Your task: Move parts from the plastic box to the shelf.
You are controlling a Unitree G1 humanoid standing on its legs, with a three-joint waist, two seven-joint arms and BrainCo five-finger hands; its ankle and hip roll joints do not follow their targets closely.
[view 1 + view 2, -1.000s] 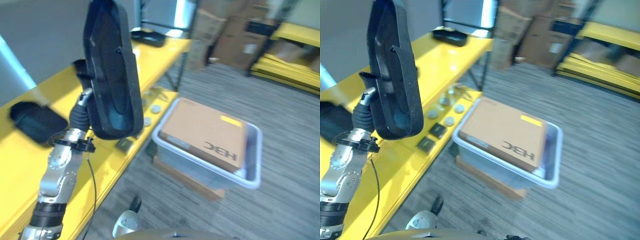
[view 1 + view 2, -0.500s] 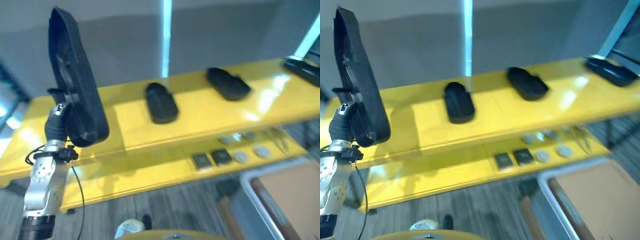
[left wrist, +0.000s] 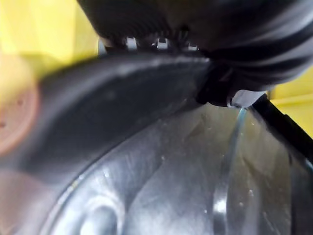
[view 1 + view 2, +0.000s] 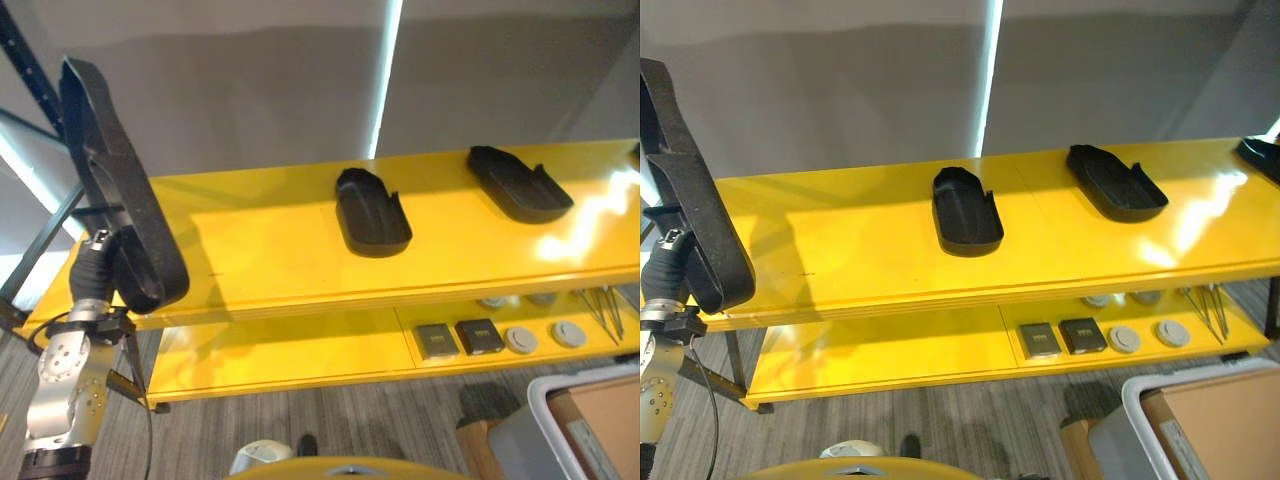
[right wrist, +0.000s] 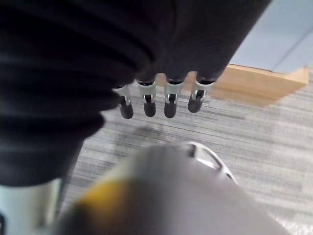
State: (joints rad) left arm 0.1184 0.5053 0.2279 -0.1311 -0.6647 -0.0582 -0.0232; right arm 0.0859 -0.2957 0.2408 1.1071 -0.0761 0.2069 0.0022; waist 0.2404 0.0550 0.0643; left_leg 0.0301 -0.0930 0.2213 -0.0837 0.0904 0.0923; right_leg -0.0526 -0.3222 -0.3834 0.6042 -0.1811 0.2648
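Note:
My left hand (image 4: pixel 93 268) is shut on a long black moulded part (image 4: pixel 120 190), which stands upright at the left end of the yellow shelf (image 4: pixel 270 255). In the left wrist view its fingers (image 3: pixel 146 41) curl over the part's rim (image 3: pixel 122 78). Three similar black parts (image 4: pixel 372 212) (image 4: pixel 518 183) lie on the top board. The plastic box (image 4: pixel 540 420) sits on the floor at the lower right with a cardboard box (image 4: pixel 605 425) in it. My right hand (image 5: pixel 156 100) hangs over the floor, fingers relaxed and holding nothing.
The lower board carries two dark square pieces (image 4: pixel 436 341) (image 4: pixel 479 336), round grey discs (image 4: pixel 520 340) and thin tools (image 4: pixel 600 312). A dark blue upright post (image 4: pixel 25 60) stands at the shelf's left end. A cardboard box (image 5: pixel 254 85) lies on the floor near my right hand.
The camera has swung left from the plastic box to face the shelf. My left hand keeps its hold on the black part, now over the shelf's left end.

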